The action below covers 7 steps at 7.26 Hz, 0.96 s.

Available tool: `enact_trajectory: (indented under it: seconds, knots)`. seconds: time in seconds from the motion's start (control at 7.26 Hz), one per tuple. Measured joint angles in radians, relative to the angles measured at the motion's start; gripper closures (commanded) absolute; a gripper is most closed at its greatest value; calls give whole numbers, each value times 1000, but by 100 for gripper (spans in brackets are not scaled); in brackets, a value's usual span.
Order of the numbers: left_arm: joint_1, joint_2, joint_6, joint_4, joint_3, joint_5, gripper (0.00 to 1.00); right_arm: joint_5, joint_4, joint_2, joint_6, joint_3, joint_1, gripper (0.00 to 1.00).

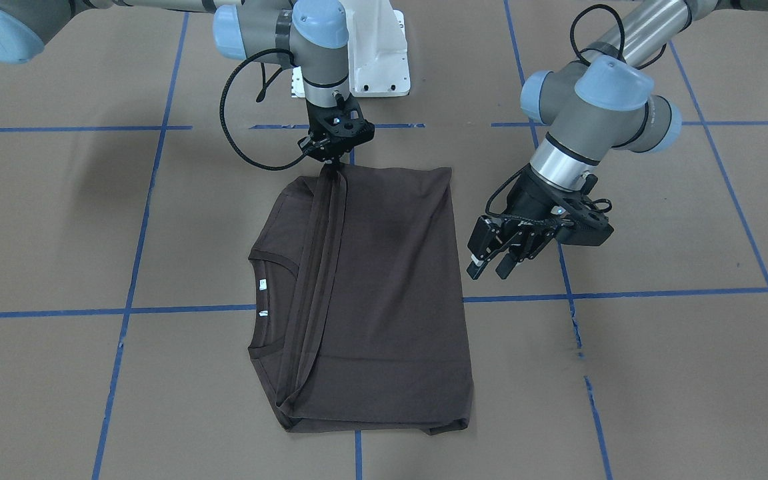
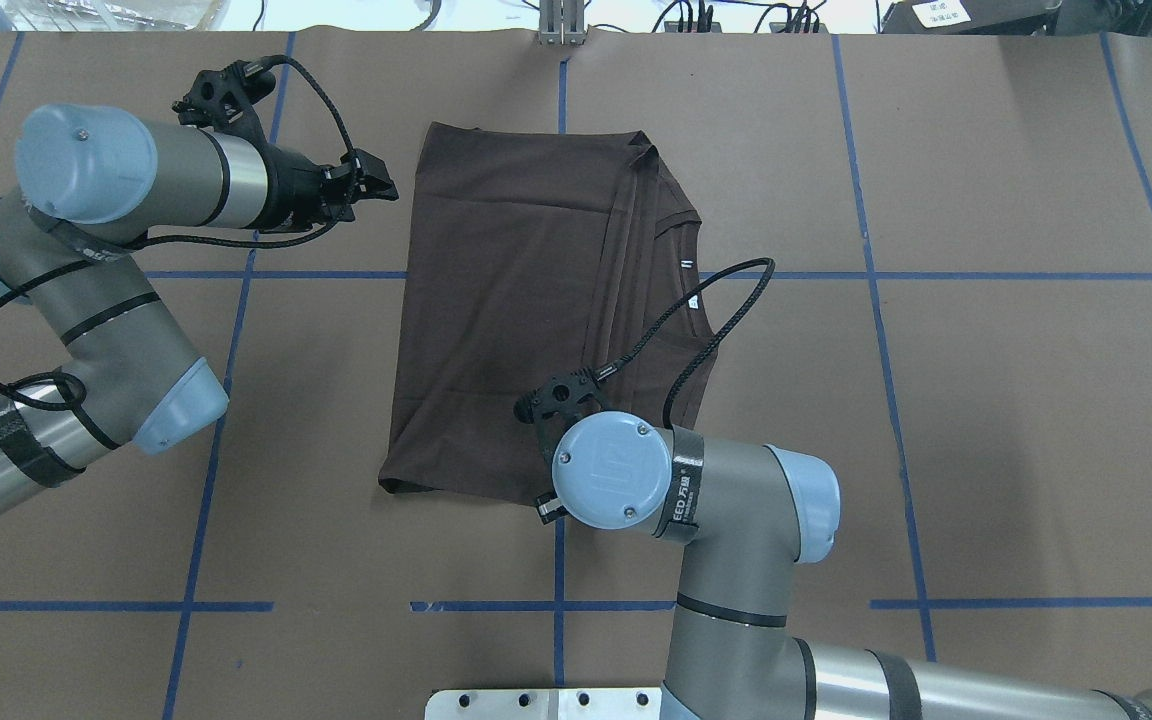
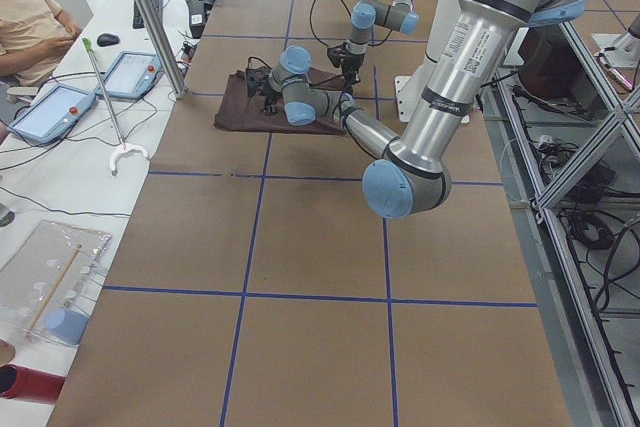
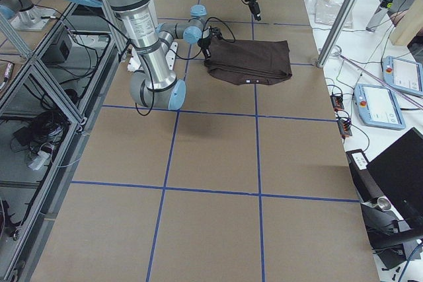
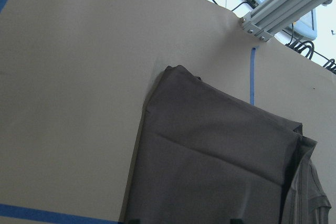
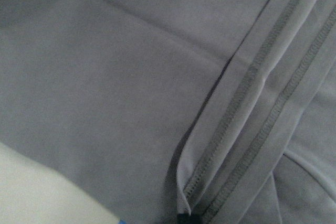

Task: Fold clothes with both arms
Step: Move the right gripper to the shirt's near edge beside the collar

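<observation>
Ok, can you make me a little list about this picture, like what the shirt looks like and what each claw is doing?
Shirt: dark brown T-shirt, lying on the brown table, partly folded into a rough rectangle
Collar side: round collar showing, with tiny white tags
Right claw: shut on the T-shirt's edge nearest the robot, pinching the folded hems
Left claw: open, beside the T-shirt, not touching it
Folding: looks only partly done
</observation>
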Motion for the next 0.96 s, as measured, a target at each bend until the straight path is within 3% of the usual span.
enact_trajectory:
  seconds: [0.41,0.69,0.83,0.96]
  knots:
    - [8,-2,-13,1,3,1,35,16,-154,-15,-38,130,30,100]
    - [14,-4,-16,0,9,1,34,-14,-181,-78,-39,180,20,98]
    - [16,-5,-17,0,10,2,34,-69,-181,-105,-21,187,-14,80]
    - [19,-5,-20,-1,10,3,34,-113,-179,-122,0,186,-42,79]
